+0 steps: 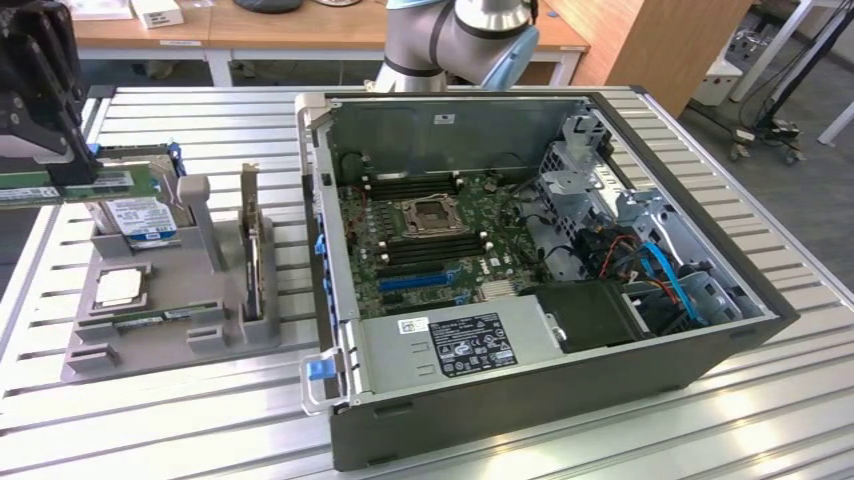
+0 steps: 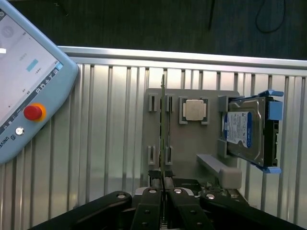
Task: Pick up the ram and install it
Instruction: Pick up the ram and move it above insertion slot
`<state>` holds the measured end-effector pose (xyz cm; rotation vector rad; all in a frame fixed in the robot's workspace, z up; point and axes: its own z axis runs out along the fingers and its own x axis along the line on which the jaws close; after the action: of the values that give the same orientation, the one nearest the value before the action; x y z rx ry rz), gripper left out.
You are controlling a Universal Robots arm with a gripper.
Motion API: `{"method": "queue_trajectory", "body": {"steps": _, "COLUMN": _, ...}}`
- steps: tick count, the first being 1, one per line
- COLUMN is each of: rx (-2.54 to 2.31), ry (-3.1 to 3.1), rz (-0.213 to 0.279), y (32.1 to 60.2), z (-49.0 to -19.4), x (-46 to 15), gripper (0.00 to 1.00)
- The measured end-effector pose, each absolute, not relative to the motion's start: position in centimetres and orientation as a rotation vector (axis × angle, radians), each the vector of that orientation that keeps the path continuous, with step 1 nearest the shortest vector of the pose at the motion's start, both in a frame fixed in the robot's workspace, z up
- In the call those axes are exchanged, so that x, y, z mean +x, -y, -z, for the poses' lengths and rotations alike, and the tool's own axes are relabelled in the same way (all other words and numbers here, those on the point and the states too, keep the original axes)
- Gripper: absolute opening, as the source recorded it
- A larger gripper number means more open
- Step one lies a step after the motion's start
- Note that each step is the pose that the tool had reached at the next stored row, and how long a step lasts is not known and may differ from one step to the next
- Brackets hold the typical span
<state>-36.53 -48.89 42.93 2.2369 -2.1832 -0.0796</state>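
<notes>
Tool (image 1: 70, 172) hung at the exterior view's left, over the far end of the grey rack (image 1: 200, 195), jaws clamped on the ram (image 1: 114, 183) – stick held level, long edge running across, clear of the rack beneath. In the wrist view the ram (image 2: 163, 120) appeared edge-on, a thin line running out from between the closed fingers (image 2: 151, 211) of the tool (image 2: 163, 194), above the rack (image 2: 192, 143) slots. On the rack: a drive (image 1: 134, 220) with blue rails, a silver chip (image 1: 118, 288), a second green stick (image 1: 154, 318) lying in the near slot, a card (image 1: 250, 250) standing on edge. Open case (image 1: 534, 400) sat beside it on the slatted bench (image 1: 160, 420) – board (image 1: 427, 250) exposed, well apart from the ram. A pendant (image 2: 29, 81) with a red button lay on the bench.
</notes>
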Motion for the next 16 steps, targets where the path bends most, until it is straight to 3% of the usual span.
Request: {"method": "queue_trajectory", "body": {"steps": 16, "rx": 2.237, "ry": 2.183, "rz": 0.080, "y": 48.9, "z": -42.9, "x": -26.6, "gripper": 0.12}}
